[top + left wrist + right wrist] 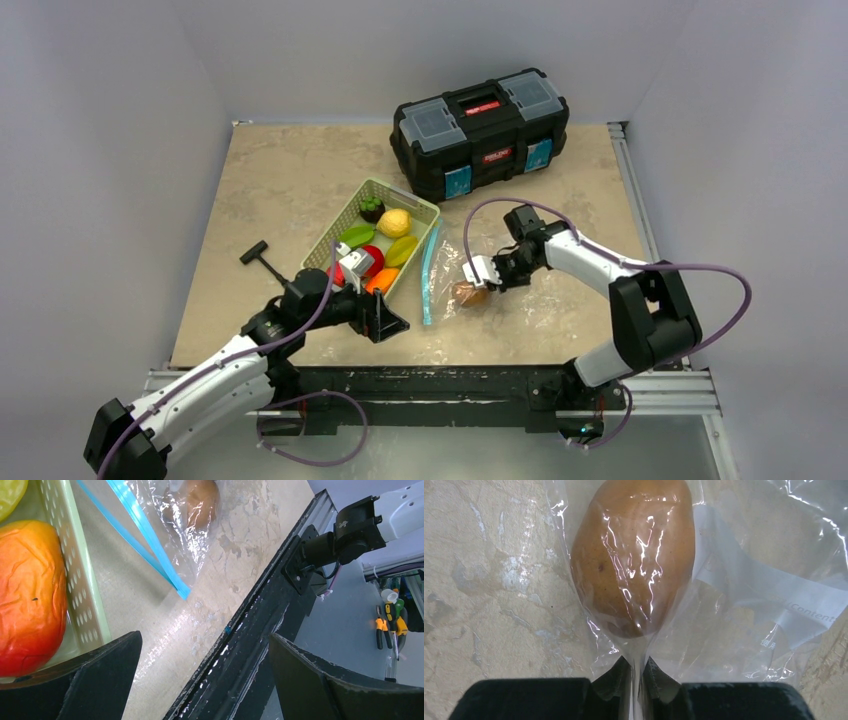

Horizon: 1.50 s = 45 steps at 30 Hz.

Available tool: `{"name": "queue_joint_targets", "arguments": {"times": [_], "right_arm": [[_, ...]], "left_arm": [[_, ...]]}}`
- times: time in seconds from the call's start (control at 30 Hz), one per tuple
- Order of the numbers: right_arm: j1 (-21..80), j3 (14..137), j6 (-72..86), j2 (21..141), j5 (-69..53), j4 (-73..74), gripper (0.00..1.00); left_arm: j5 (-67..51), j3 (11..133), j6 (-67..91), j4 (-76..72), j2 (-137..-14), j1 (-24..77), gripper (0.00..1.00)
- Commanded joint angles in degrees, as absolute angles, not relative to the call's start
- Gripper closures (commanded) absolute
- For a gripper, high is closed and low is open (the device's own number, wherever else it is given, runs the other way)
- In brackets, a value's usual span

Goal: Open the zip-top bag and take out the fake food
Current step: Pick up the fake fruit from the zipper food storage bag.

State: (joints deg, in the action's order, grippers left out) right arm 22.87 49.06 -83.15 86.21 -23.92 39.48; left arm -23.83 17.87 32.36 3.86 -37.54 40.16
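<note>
Zip-top bag (744, 605) pinched in right jaws, potato (634, 560) just beyond

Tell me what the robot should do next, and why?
Probably lift the right claw a little. It pinches the zip-top bag right beside the brown potato inside, so tipping the bag could slide the potato toward the blue zip strip.

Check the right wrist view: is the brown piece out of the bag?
No, the brown piece lies inside the zip-top bag, its clear film covering it where the right claw pinches.
</note>
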Motion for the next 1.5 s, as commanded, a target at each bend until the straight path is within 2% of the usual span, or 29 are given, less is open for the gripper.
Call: {"name": "queue_joint_targets", "arguments": {"times": [0.0, 0.13, 0.27, 0.47, 0.7, 0.83, 1.0, 1.33, 1.47], "right_arm": [[23.29, 51.87, -82.8, 84.88, -26.15, 40.53, 0.8], [23.11, 51.37, -82.51, 80.75, -26.98, 41.58, 0.6], [23.06, 52.57, -82.46, 77.01, -29.71, 44.39, 0.5], [24.56, 52.9, -81.73, 76.7, -34.24, 45.88, 0.43], [28.25, 52.21, -77.06, 80.72, -29.74, 40.4, 0.4], [29.85, 52.06, -75.61, 83.48, -27.6, 38.61, 0.41], [30.81, 50.54, -74.85, 85.82, -25.46, 36.5, 0.49], [31.19, 50.25, -75.35, 88.24, -24.1, 36.31, 0.79], [31.2, 49.87, -76.05, 87.75, -23.35, 36.51, 0.86]], "left_arm": [[-24.5, 17.39, 31.76, 1.52, -37.14, 39.9, 0.04], [-24.52, 17.56, 31.73, 2.24, -36.67, 39.9, 0.04], [-24.84, 18.21, 31.68, 2.88, -36.26, 39.92, 0.04], [-24.94, 18.3, 31.71, 2.99, -36.29, 39.93, 0.05], [-25.05, 18.19, 31.87, 3.33, -35.91, 39.91, 0.05], [-24.95, 18.19, 31.89, 3.34, -36.01, 39.9, 0.05], [-24.66, 17.87, 31.93, 3.28, -36.1, 39.94, 0.05], [-24.44, 17.66, 31.99, 3.99, -35.49, 39.91, 0.05], [-24.38, 17.53, 31.93, 4.69, -34.86, 39.91, 0.05]]}}
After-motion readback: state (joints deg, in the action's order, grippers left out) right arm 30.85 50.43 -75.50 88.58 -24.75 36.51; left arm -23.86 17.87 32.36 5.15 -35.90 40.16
